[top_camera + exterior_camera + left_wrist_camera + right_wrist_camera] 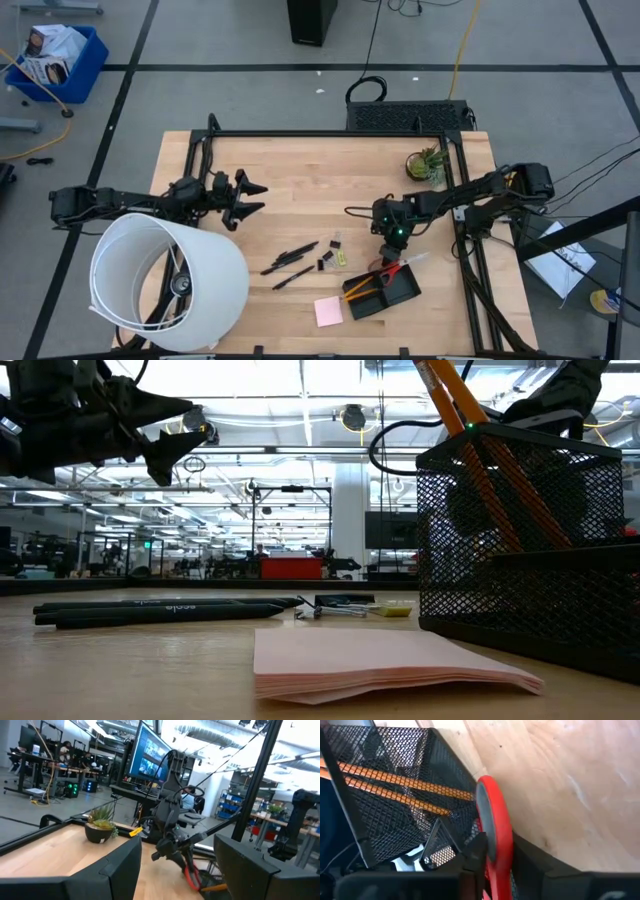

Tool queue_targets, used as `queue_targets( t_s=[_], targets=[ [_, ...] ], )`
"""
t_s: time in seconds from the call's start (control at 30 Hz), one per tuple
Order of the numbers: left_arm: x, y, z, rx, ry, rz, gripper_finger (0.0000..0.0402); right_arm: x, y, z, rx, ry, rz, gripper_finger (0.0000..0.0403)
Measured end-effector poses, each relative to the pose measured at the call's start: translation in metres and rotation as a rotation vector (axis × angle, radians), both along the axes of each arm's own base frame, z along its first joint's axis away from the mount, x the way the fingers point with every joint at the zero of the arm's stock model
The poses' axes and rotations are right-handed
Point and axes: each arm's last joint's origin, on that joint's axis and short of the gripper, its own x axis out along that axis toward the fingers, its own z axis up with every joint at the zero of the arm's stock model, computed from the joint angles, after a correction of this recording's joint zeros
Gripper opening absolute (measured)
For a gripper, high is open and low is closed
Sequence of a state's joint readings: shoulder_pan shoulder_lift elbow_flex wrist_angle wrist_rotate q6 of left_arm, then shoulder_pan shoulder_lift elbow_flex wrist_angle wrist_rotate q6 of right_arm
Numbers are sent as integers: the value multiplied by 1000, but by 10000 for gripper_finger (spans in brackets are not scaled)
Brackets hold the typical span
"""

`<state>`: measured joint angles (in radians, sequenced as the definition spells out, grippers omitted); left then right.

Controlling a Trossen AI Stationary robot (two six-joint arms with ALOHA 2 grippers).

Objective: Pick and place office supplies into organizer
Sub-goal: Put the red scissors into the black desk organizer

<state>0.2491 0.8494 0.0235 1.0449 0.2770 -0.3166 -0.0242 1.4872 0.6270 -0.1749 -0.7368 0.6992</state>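
right tool point(388, 262): clamped on scissors point(494, 827) at organizer point(385, 292) rim, to drop them in | left tool point(250, 198): apart; waits over surface point(300, 170) | pens point(290, 257), pad point(328, 312) still out

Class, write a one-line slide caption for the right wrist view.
Right gripper holding red-handled scissors beside the black mesh organizer, where orange pencils already lie.

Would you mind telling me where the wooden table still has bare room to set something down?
The widest free patch is the bare wood between the left gripper and the small potted green plant. It is crowded around the black mesh organizer, pink sticky-note pad, black pens and small black clips, where the right gripper holds red-handled scissors.
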Motion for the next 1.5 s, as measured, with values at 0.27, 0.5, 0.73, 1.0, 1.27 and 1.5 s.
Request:
queue_targets(
  t_s=[0.27,0.5,0.73,1.0,1.27,1.5],
  targets=[
    [1,1,-3,-13,29,16,253,1,0,1,3,-11,5,26],
    [1,1,-3,-22,30,15,253,1,0,2,-2,-25,1,30],
    [1,1,-3,-27,31,14,253,2,-4,12,-43,-94,-26,28],
    [1,1,-4,-42,44,11,253,-3,-8,31,-53,-168,-64,27],
    [1,1,-4,-43,44,11,253,-10,-9,51,-73,-249,-97,30],
    [1,1,-4,-43,46,11,253,-15,-11,65,-189,-340,-148,30]
  ],
)
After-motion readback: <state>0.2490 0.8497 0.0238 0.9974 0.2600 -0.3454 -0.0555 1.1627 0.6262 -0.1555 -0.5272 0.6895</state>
